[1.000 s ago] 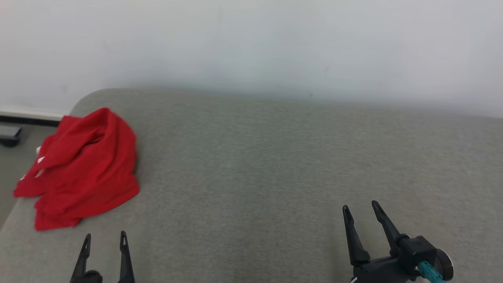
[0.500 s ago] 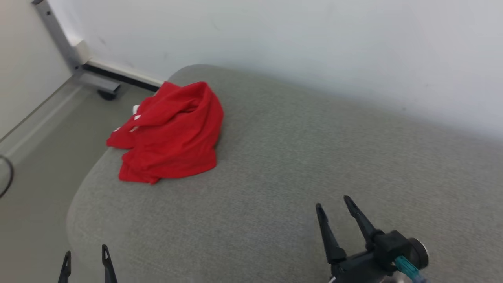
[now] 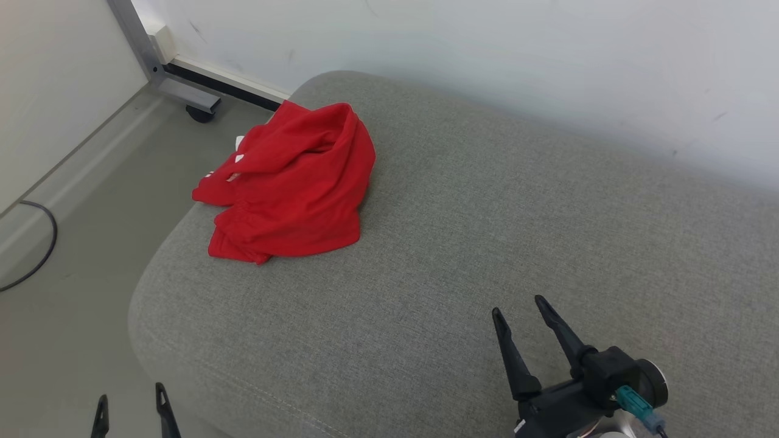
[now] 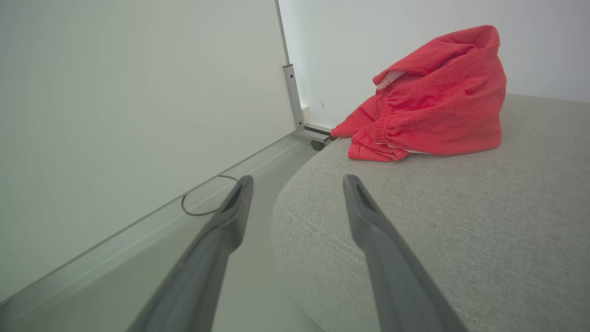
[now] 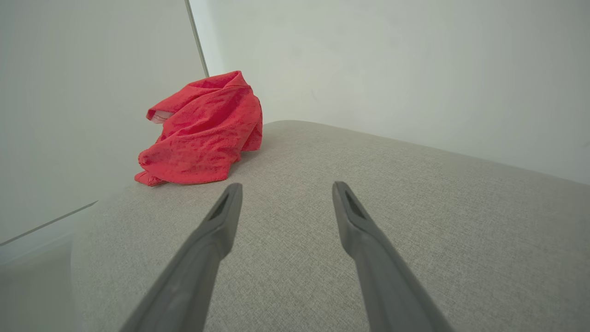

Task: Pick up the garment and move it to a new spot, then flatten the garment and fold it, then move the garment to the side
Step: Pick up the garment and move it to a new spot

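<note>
While holding left end effector and right end effector wide and empty, faces a red garment crumpled at the far left corner of a grey cushion. Poises the right over the cushion, the left off its near edge, both well apart from the garment.

The right tool has tapering black fingers and a teal connector.
</note>
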### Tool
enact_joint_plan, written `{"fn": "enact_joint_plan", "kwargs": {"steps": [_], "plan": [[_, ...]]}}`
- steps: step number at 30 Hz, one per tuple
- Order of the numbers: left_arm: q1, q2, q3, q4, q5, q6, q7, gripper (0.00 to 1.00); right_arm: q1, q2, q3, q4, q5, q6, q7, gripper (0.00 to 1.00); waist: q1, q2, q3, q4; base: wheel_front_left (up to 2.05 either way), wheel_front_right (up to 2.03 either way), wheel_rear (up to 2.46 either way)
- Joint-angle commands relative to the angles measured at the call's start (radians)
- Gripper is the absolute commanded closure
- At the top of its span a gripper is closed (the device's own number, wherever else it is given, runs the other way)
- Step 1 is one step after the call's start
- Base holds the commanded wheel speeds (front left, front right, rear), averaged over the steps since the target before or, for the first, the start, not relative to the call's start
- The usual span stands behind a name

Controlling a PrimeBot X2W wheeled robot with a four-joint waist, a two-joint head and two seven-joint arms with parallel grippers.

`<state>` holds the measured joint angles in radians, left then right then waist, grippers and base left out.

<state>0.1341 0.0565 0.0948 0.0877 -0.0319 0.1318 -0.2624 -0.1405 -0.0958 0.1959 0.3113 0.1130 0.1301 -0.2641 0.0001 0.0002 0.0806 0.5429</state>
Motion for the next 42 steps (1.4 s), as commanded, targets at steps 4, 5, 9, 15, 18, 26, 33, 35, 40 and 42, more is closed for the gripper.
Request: {"fn": "enact_joint_plan", "kwargs": {"steps": [4,5,9,15,18,26,33,35,40,42], "plan": [[-0.054,-0.004,-0.005,0.044,-0.021,-0.031,-0.004,0.0,0.027,-0.011,-0.034,-0.008,-0.004,0.001,-0.001,0.0,-0.0001,-0.0002,0.013,-0.007,0.0,0.0,0.0],[-0.054,-0.004,-0.005,0.044,-0.021,-0.031,-0.004,0.0,0.027,-0.011,-0.034,-0.008,-0.004,0.001,-0.001,0.0,-0.0001,-0.0002,0.013,-0.007,0.0,0.0,0.0],[-0.124,0.0,0.001,0.099,-0.037,-0.082,-0.004,0.0,0.055,-0.018,-0.07,-0.028,-0.015,0.001,-0.001,0.0,-0.0001,-0.0002,0.031,-0.014,0.0,0.0,0.0],[-0.295,0.041,0.043,0.192,-0.059,-0.167,-0.004,0.0,0.034,-0.059,-0.074,-0.068,-0.031,0.001,-0.001,0.0,-0.0001,-0.0002,0.115,-0.088,0.0,0.0,0.0],[-0.391,0.081,0.057,0.244,-0.063,-0.204,-0.004,0.0,0.014,-0.081,-0.067,-0.081,-0.025,0.001,-0.001,0.0,-0.0001,-0.0002,0.156,-0.115,0.0,0.0,0.0],[-0.647,0.192,0.02,0.401,-0.071,-0.255,-0.004,0.0,-0.024,-0.131,-0.05,-0.102,-0.014,0.001,-0.001,0.0,-0.0001,-0.0002,0.247,-0.182,0.0,0.0,0.0],[-0.818,0.284,-0.078,0.556,-0.102,-0.261,-0.004,0.0,-0.049,-0.153,-0.042,-0.111,-0.009,0.001,-0.001,0.0,-0.0001,-0.0002,0.309,-0.246,0.0,0.0,0.0],[-0.854,0.311,-0.11,0.598,-0.118,-0.261,-0.004,0.0,-0.054,-0.156,-0.042,-0.113,-0.008,0.001,-0.001,0.0,-0.0001,-0.0002,0.322,-0.261,0.0,0.0,0.0],[-0.948,0.363,-0.168,0.721,-0.123,-0.261,0.003,0.0,-0.061,-0.159,-0.046,-0.117,-0.007,0.001,0.0,0.0,-0.0001,-0.0002,0.352,-0.298,0.0,0.0,0.0],[-0.98,0.377,-0.169,0.764,-0.123,-0.26,0.002,0.0,-0.06,-0.156,-0.047,-0.117,-0.009,0.001,0.0,0.0,-0.0001,-0.0002,0.358,-0.309,0.0,0.0,0.0]]}}
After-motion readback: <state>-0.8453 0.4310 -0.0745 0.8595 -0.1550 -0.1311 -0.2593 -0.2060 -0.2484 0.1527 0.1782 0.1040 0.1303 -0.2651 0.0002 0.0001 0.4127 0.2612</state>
